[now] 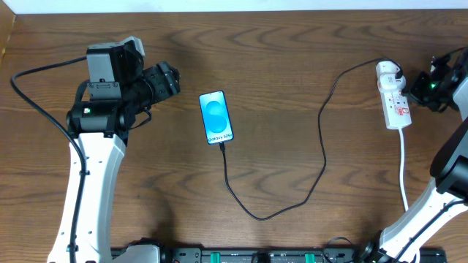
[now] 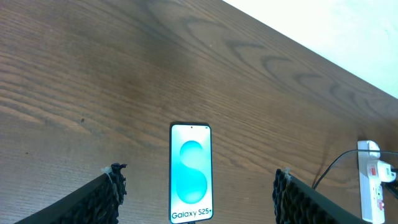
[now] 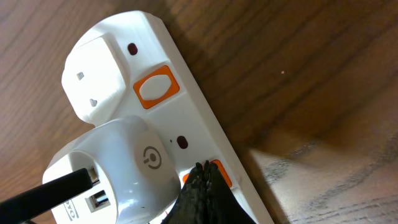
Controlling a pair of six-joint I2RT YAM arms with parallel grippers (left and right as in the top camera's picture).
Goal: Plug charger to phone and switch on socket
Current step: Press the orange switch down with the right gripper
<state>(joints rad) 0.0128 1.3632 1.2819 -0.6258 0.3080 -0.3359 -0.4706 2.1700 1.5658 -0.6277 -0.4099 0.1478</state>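
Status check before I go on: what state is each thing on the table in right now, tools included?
phone: screen lit, lying flat face up.
socket: light beside the adapter looks dark.
charger: tip at the phone's bottom edge, apparently plugged in; adapter seated in the socket.
left tool: open, holding nothing.
right tool: shut, tip on an orange switch.

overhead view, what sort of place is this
Probably a robot test bench, not a home: a brown wood-grain table flanked by a white jointed left robot arm and its right twin, with a slim lit-screen smartphone and long white power strip laid out.
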